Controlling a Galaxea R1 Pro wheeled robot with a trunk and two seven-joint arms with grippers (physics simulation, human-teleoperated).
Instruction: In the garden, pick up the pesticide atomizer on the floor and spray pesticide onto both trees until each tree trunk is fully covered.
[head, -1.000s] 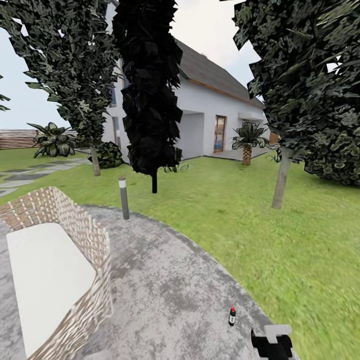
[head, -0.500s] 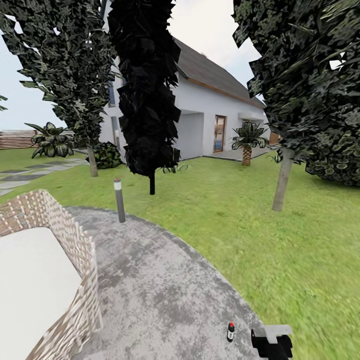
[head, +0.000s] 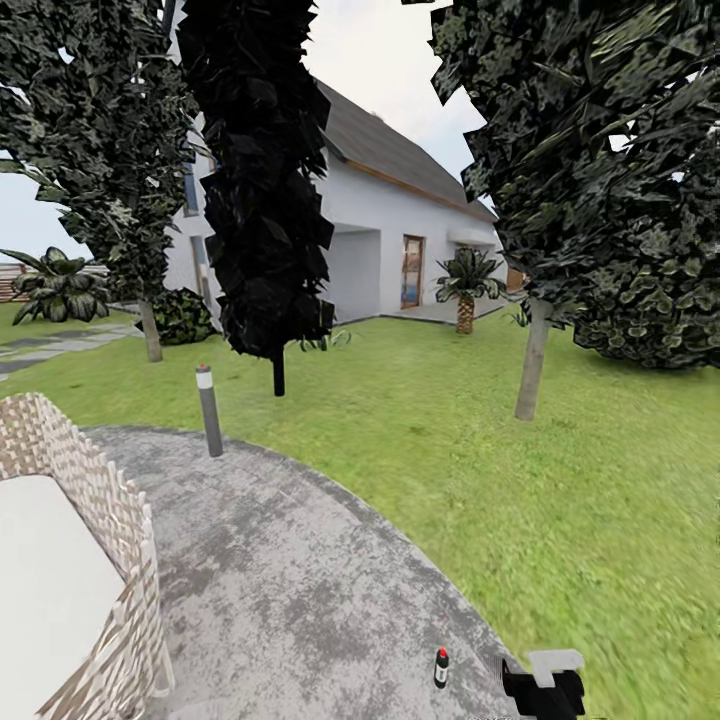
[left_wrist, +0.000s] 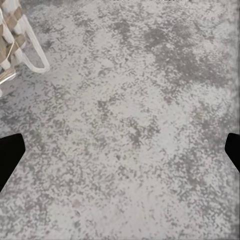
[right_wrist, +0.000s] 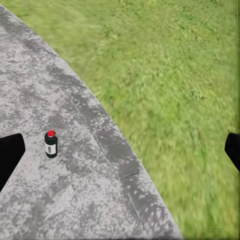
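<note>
A grey bollard lamp and dark conifer stand mid-left; the tree trunk rises right of centre. The pesticide atomizer stands upright on paving beside the right pincer, fingers apart; the left pincer is likewise spread.

Garden with paving, lawn and white house.
A wicker sofa stands on the paving; a bollard lamp marks its edge beside a dark conifer.

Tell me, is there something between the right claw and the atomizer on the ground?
Nothing visible. The pesticide atomizer stands upright alone on the grey paving, and the right claw hangs open near it with only bare ground between them.
</note>
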